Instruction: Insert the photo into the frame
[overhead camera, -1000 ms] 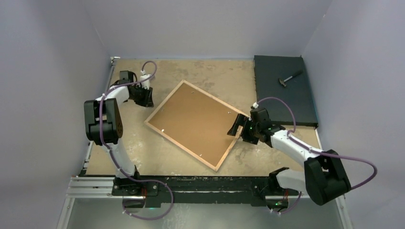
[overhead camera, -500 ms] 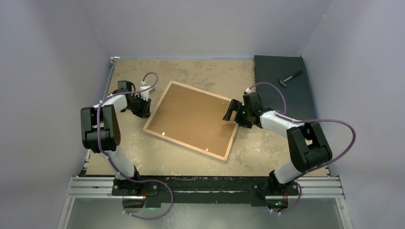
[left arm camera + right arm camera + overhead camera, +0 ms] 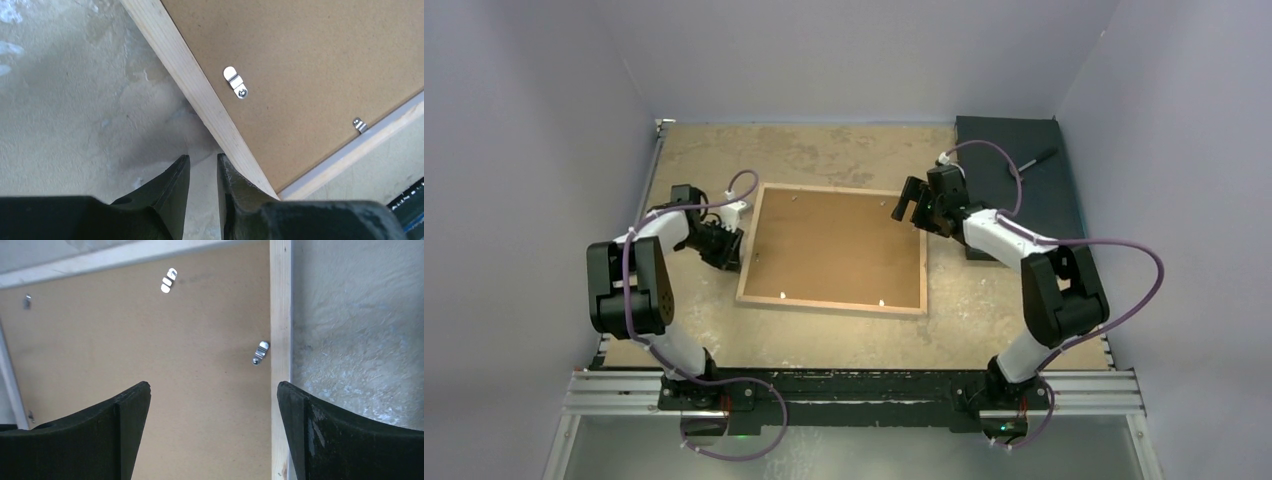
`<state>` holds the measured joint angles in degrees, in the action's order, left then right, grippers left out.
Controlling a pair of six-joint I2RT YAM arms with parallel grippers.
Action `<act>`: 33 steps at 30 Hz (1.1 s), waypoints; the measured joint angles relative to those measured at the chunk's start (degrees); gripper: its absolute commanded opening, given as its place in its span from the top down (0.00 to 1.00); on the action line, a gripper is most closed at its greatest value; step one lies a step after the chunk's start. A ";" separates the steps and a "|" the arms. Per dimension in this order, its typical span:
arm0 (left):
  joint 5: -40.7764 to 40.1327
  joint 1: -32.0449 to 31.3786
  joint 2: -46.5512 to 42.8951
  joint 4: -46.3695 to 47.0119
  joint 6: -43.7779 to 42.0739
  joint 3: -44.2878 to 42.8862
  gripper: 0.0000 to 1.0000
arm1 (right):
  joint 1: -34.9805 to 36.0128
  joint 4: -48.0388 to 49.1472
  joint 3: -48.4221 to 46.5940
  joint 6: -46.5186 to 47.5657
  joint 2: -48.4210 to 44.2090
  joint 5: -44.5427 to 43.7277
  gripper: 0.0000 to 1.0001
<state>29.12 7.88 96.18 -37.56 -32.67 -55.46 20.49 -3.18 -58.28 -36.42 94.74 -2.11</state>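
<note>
The frame [image 3: 830, 304] lies face down on the table, its light wood edges around a brown backing board [image 3: 834, 245] held by small metal clips [image 3: 235, 82]. The photo is not in view. My left gripper [image 3: 730, 250] sits low on the table at the frame's left edge; in the left wrist view its jaws [image 3: 203, 162] stand a narrow gap apart with nothing between them, and one finger touches the wood edge [image 3: 200, 95]. My right gripper [image 3: 907, 206] is open over the frame's far right corner; in its wrist view [image 3: 214, 390] it straddles the backing board [image 3: 150, 340] and wood edge [image 3: 280, 315].
A black slab [image 3: 1024, 195] lies at the far right of the table with a small hammer [image 3: 1034, 160] on it, close behind the right arm. Grey walls close in the table on three sides. The arm rail runs along the near edge.
The frame has turned counter-clockwise from a tilted position to nearly square with the table. The right gripper moved farther back with its corner; the left gripper moved nearer along the left edge.
</note>
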 measured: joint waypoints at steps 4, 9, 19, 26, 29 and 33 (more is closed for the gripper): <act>-0.61 0.66 -2.03 -2.47 0.26 -0.48 0.71 | 0.87 0.59 -0.39 0.00 -3.56 -1.51 0.01; 0.48 2.43 -2.54 -4.09 1.36 -5.51 0.69 | 5.99 4.13 -0.76 -1.29 -5.33 -1.18 0.05; 10.38 2.89 6.27 -3.89 3.65 -10.29 0.78 | 23.61 14.69 -10.97 -5.18 10.56 6.03 0.18; 12.66 2.89 8.37 -3.23 4.37 -9.94 0.86 | 28.70 19.82 -19.67 -5.99 21.42 10.69 0.23; 12.70 2.89 8.39 -2.89 4.57 -9.14 0.88 | 29.64 21.94 -21.75 -6.16 24.61 12.22 0.26; 12.79 2.99 8.39 -1.86 4.68 -8.37 0.91 | 30.36 23.91 -23.39 -6.67 27.93 13.99 0.26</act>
<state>41.91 10.87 104.57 -39.42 -27.99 -63.83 50.85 20.73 -81.67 -43.09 122.67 11.88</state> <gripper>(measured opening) 0.113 0.742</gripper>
